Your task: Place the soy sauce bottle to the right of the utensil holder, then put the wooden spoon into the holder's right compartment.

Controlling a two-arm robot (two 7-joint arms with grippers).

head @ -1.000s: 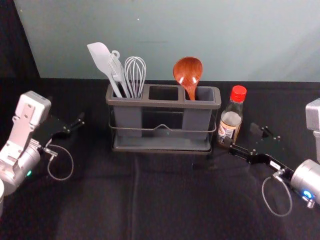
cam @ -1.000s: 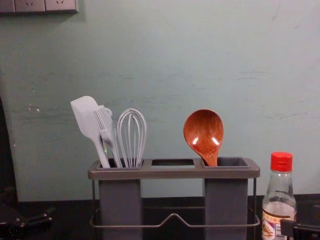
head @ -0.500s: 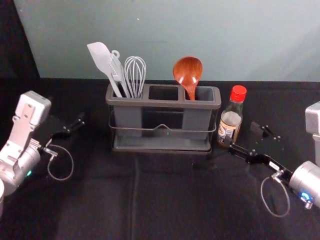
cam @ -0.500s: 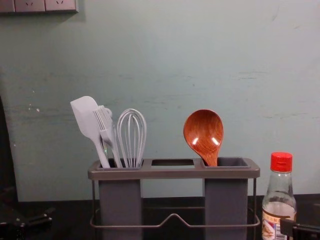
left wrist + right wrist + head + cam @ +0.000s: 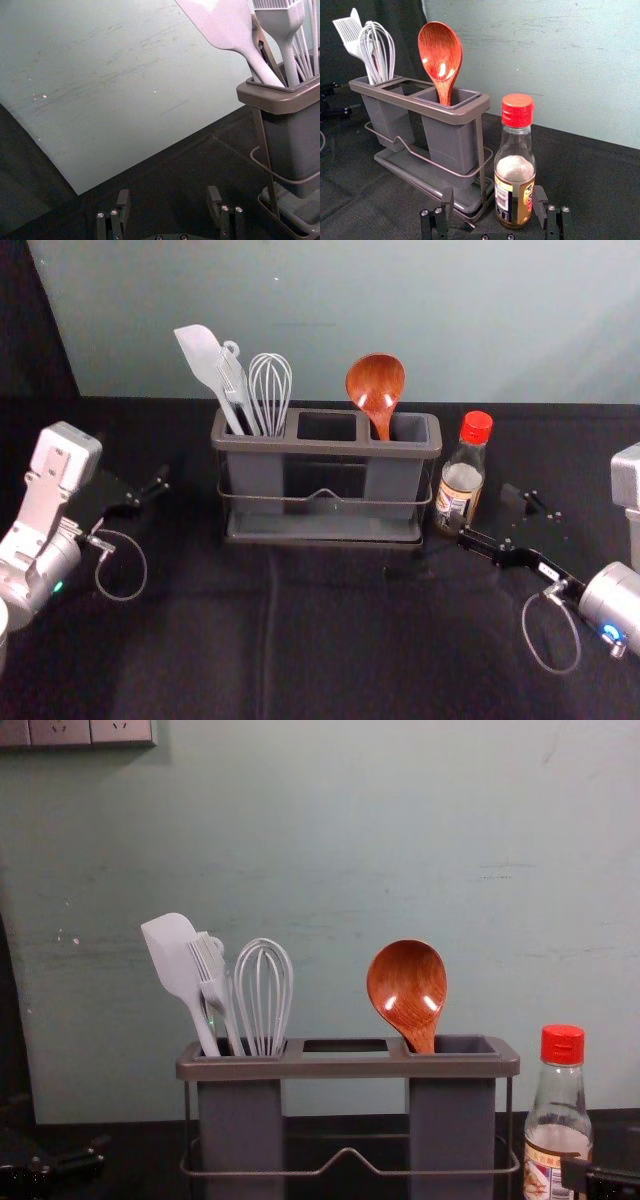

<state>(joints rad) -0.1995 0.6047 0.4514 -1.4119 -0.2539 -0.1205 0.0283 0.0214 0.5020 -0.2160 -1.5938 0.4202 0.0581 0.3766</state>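
Note:
In the head view my right gripper is at the soy sauce bottle, which stands upright just right of the utensil holder. Seen from the right wrist, the gripper is open, with the red-capped bottle close by one finger. The wooden spoon rests bowl up in the holder's right compartment. My left gripper is parked left of the holder; its fingers are apart in the left wrist view, where the gripper holds nothing.
A white spatula, a brush and a whisk stand in the holder's left compartment. The middle compartment has no utensil in it. A pale wall rises behind the dark tabletop.
My right arm has shifted very slightly near the wrist. The bottle, spoon, holder and left arm look unmoved.

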